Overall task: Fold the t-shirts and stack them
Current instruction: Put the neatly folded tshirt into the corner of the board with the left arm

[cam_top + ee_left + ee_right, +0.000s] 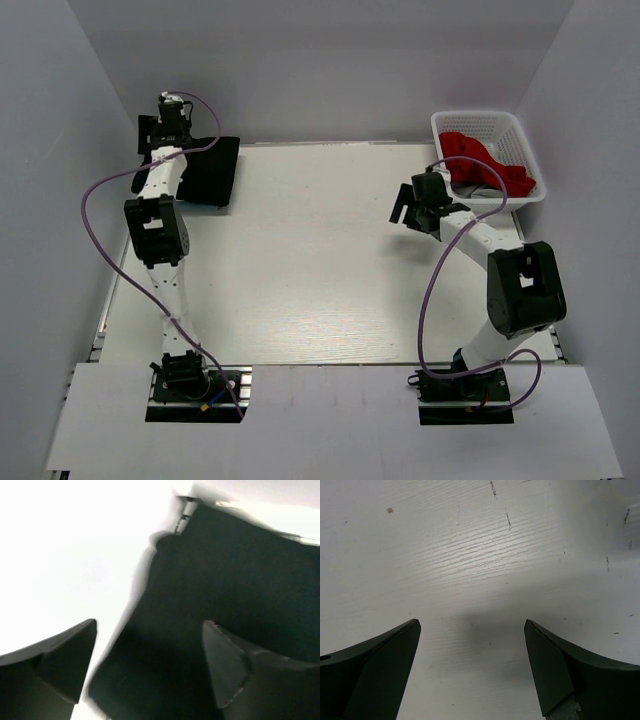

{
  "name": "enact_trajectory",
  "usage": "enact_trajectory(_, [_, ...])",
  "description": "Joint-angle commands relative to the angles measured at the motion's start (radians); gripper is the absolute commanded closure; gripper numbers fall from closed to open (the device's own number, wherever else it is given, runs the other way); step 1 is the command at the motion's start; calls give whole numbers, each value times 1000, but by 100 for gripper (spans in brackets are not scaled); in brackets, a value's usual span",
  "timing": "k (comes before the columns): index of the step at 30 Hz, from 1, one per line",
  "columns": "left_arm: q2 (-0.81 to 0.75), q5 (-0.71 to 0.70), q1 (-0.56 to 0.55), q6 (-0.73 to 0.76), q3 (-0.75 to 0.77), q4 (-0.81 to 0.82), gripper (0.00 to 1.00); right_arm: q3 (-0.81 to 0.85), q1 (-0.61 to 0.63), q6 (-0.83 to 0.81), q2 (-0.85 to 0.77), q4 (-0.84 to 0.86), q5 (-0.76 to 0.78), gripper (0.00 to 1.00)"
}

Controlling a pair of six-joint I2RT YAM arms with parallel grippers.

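Note:
A black t-shirt (212, 170) lies folded flat in the table's far left corner. My left gripper (160, 135) hovers over its left edge. In the left wrist view the dark cloth (240, 580) fills the right side, and the left gripper (150, 650) stands open, one finger over the white table and the other over the cloth, gripping nothing. My right gripper (405, 207) hangs at the right of the table, left of the basket. The right gripper (472, 650) is open over the bare white table (470, 555), with nothing between its fingers.
A white mesh basket (520, 135) stands at the far right corner with a crumpled red cloth (485, 165) inside. White walls close in the table at the back and both sides. Purple cables loop beside each arm.

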Motion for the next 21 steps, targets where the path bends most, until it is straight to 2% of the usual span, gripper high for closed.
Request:
enact_trajectory(1, [11, -156, 17, 16, 92, 104, 0, 37, 1, -2, 11, -11, 4, 10])
enact_trajectory(3, [12, -170, 17, 16, 92, 116, 0, 14, 3, 11, -7, -7, -25, 10])
enact_trajectory(7, [-65, -116, -6, -31, 83, 38, 0, -38, 0, 15, -81, 56, -60, 10])
enact_trajectory(10, [-164, -52, -15, -115, 29, -25, 0, -103, 3, 10, -150, 102, -89, 10])
enact_trajectory(14, [-327, 143, -15, -348, -77, -187, 0, -178, 0, 31, -250, 159, -163, 10])
enact_trajectory(15, [-367, 193, -15, -375, -147, -205, 0, -216, 0, 39, -289, 160, -178, 10])
enact_trajectory(16, [-411, 342, -15, -387, -196, -214, 0, -230, 3, 54, -303, 189, -186, 10])
enact_trajectory(17, [-463, 402, -37, -440, -262, -181, 0, -248, 7, 53, -319, 199, -212, 10])
enact_trajectory(18, [-587, 454, -49, -468, -434, -142, 0, -308, 3, 54, -366, 203, -244, 10])
enact_trajectory(19, [-657, 559, -64, -491, -535, -95, 0, -327, 6, 64, -381, 196, -255, 10])
enact_trajectory(20, [-727, 595, -104, -537, -731, 4, 0, -357, 6, 67, -401, 187, -258, 10])
enact_trajectory(21, [-871, 627, -127, -572, -828, 45, 0, -392, 4, 67, -458, 173, -267, 10])
